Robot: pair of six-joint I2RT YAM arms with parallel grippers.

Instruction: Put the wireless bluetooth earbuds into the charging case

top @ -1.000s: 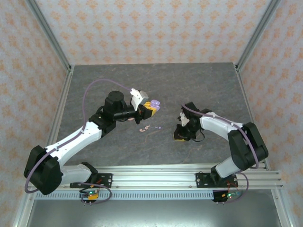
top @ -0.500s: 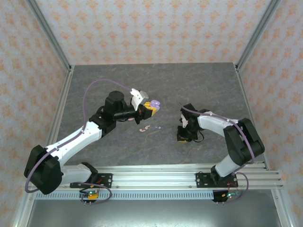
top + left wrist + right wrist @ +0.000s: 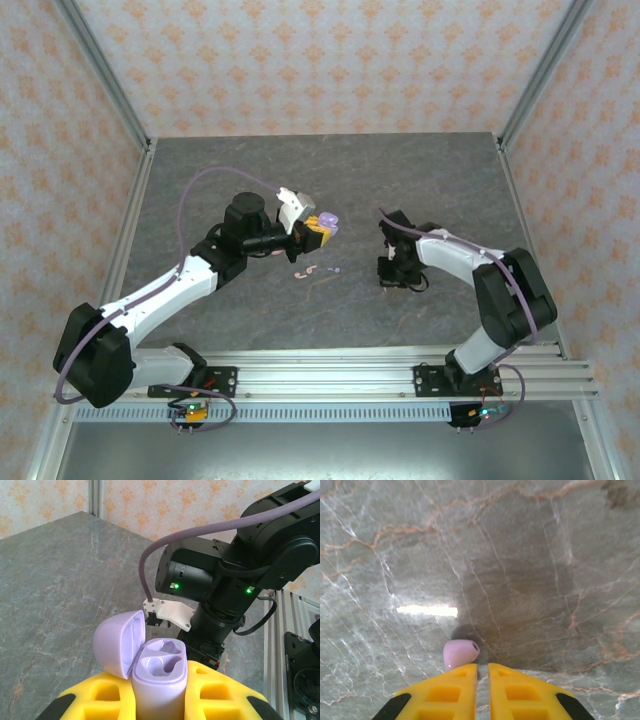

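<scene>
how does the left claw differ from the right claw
The left claw grips an open lilac plastic charging case held above the grey marbled tabletop. The right claw points down at that tabletop, nearly closed, its tips at a tiny pale pink earbud; it is not pinched. Both have yellow fingers.

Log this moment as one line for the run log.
left gripper: shut on open lilac case, wells empty | right gripper: nearly shut beside pink earbud at table
</scene>
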